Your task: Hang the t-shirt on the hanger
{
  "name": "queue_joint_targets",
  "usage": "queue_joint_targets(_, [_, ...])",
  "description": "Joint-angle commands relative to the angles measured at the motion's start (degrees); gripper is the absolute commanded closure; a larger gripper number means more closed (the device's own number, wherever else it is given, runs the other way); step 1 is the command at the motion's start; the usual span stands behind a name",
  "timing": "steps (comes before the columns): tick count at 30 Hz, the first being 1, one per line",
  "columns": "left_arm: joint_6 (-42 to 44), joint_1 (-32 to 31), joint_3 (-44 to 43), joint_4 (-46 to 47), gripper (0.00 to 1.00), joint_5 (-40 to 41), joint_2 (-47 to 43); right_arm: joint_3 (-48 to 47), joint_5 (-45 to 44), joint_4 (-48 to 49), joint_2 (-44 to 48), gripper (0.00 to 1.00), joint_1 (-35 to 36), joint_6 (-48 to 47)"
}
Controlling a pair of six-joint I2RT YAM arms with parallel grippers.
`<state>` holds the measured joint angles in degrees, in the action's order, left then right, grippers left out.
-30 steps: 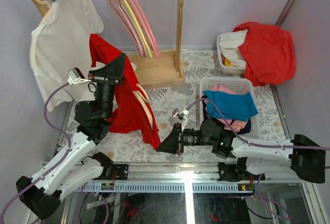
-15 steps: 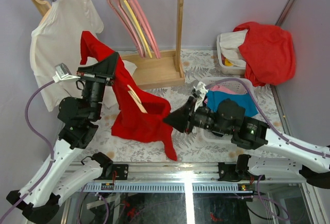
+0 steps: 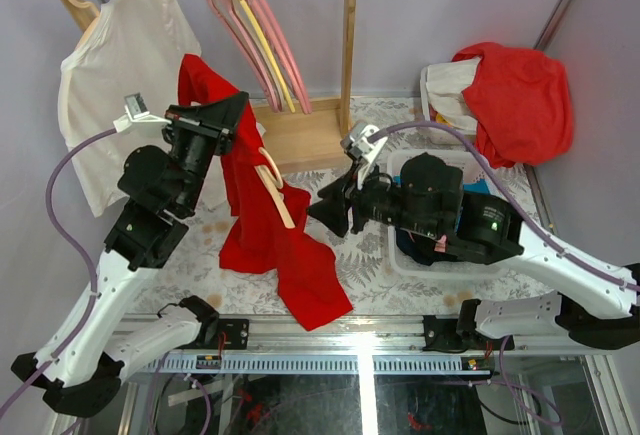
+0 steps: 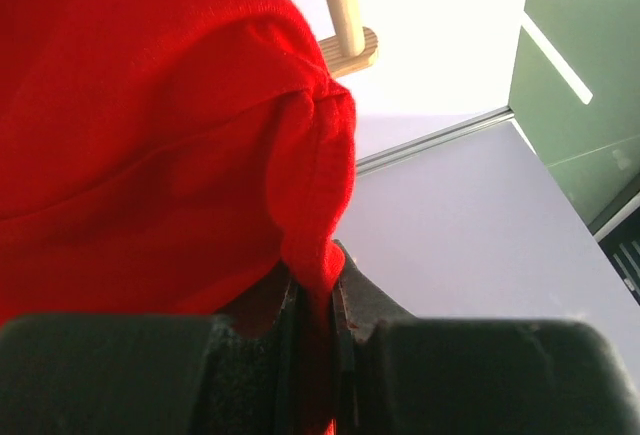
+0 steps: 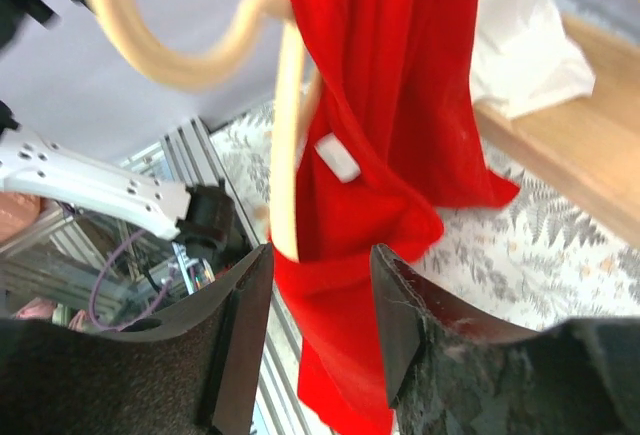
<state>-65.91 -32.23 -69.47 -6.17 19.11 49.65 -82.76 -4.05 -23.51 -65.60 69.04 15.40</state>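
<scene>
The red t-shirt (image 3: 260, 235) hangs in the air as a long drape, its lower end trailing down to the table. My left gripper (image 3: 238, 113) is raised in front of the rack and shut on a bunched fold of the t-shirt (image 4: 150, 135) near its top. The pale wooden hanger (image 3: 277, 195) sits partly inside the cloth; in the right wrist view its arm (image 5: 285, 155) and rounded hook show beside the white collar label (image 5: 337, 157). My right gripper (image 3: 320, 211) stands open just right of the drape, with red cloth beyond its jaws (image 5: 320, 295) but nothing pinched between them.
A white t-shirt (image 3: 110, 75) hangs on the wooden rack (image 3: 300, 135) at the back left, with pink and yellow hangers (image 3: 250, 25) beside it. A white basket (image 3: 420, 260) lies under my right arm. A bin with a red-orange garment (image 3: 515, 95) stands back right.
My right gripper has opened and let go of the t-shirt's lower part, which now hangs down. It rose and moved farther back. My left gripper stayed about where it was, still holding the cloth.
</scene>
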Motion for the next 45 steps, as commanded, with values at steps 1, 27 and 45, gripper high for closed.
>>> queue_joint_targets(1, [-2.73,-0.07,-3.72,-1.11,1.00,-1.60,2.03,-10.12,-0.61,-4.13,-3.33,0.49,0.52,-3.01])
queue_joint_targets(27, [0.53,-0.04,-3.86,-5.08,1.00,4.10,2.34,-21.58,-5.65,-12.54,-8.99,0.33,3.67,-4.29])
queue_joint_targets(45, [2.20,-0.03,-3.92,-6.54,1.00,4.59,4.05,-43.79,-14.55,-21.81,-26.26,0.52,4.35,-6.68])
